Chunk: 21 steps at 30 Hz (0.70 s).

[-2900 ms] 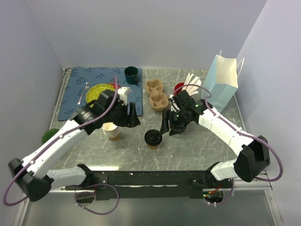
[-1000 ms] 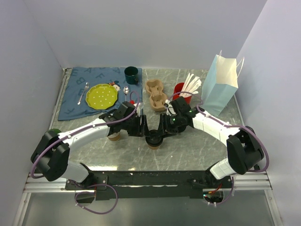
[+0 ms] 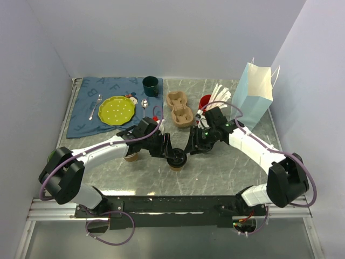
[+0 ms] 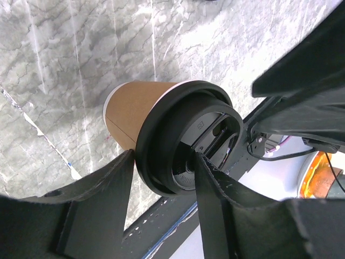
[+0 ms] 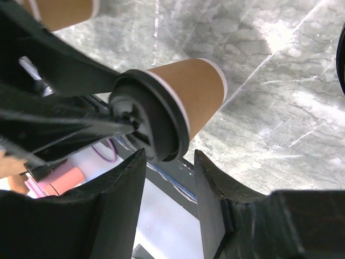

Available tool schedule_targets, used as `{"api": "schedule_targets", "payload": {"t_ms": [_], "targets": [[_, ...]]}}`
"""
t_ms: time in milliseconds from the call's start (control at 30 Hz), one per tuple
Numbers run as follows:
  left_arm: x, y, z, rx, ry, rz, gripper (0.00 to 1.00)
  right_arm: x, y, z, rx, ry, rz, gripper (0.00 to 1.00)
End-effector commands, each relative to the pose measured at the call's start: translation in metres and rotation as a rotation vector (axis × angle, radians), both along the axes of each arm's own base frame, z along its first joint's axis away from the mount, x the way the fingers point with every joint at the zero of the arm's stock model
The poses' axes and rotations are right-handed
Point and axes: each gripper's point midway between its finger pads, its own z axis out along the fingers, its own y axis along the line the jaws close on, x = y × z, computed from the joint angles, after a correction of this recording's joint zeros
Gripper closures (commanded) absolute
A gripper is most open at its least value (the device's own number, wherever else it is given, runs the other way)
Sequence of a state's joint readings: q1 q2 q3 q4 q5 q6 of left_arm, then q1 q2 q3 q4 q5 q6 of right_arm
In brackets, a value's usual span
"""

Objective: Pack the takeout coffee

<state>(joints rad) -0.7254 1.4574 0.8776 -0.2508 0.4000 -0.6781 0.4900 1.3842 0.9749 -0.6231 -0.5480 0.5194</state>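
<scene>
The takeout coffee (image 3: pixel 177 159), a brown paper cup with a black lid, stands upright on the marble table near the middle front. My left gripper (image 3: pixel 167 147) reaches it from the left. In the left wrist view the lid (image 4: pixel 178 135) sits between the fingers (image 4: pixel 102 199), and both reach over its rim, but the left gripper (image 4: pixel 163 162) is still part open. My right gripper (image 3: pixel 190 145) hangs just right of the cup. In the right wrist view the cup (image 5: pixel 188 91) lies just beyond the tips, and the right gripper (image 5: pixel 168 162) is open and holds nothing.
A stack of lidless paper cups (image 3: pixel 130 156) stands under the left arm. Behind are a brown cup carrier (image 3: pixel 179 109), a red cup of white utensils (image 3: pixel 207 100), a light blue paper bag (image 3: pixel 253 97), a green mug (image 3: pixel 151 85) and a yellow-green plate (image 3: pixel 116 110) on a blue mat.
The left arm came from the cup stack to the coffee, and its jaws have narrowed at the lid. The right gripper has drawn back slightly to the right. The cup has not moved.
</scene>
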Motion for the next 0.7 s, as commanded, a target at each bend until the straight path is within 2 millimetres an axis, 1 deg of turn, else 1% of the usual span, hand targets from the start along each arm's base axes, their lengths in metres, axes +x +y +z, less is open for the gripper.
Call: {"api": "schedule_targets", "payload": {"t_ms": [0, 33, 133, 233, 400, 433, 667], "targets": [[-0.011, 0.024, -0.042, 0.148, 0.060, 0.031, 0.48, -0.007, 0.000, 0.010, 0.042, -0.020, 0.027, 0.53], [-0.010, 0.024, -0.043, 0.151, 0.059, 0.031, 0.48, -0.008, 0.000, 0.009, 0.044, -0.018, 0.029, 0.56], [-0.010, 0.025, -0.045, 0.161, 0.060, 0.024, 0.48, -0.007, -0.001, 0.000, 0.030, -0.008, 0.027, 0.59], [-0.012, 0.026, -0.048, 0.170, 0.065, 0.012, 0.48, -0.001, -0.002, -0.005, 0.009, -0.012, 0.021, 0.61], [-0.014, 0.029, -0.053, 0.190, 0.068, -0.008, 0.49, 0.010, -0.002, -0.007, -0.014, -0.023, 0.012, 0.64], [-0.015, 0.029, -0.054, 0.193, 0.069, -0.014, 0.48, 0.012, -0.001, -0.006, -0.013, -0.029, 0.009, 0.66], [-0.017, 0.031, -0.059, 0.206, 0.077, -0.026, 0.49, 0.013, -0.002, -0.016, -0.028, -0.019, -0.001, 0.73]]}}
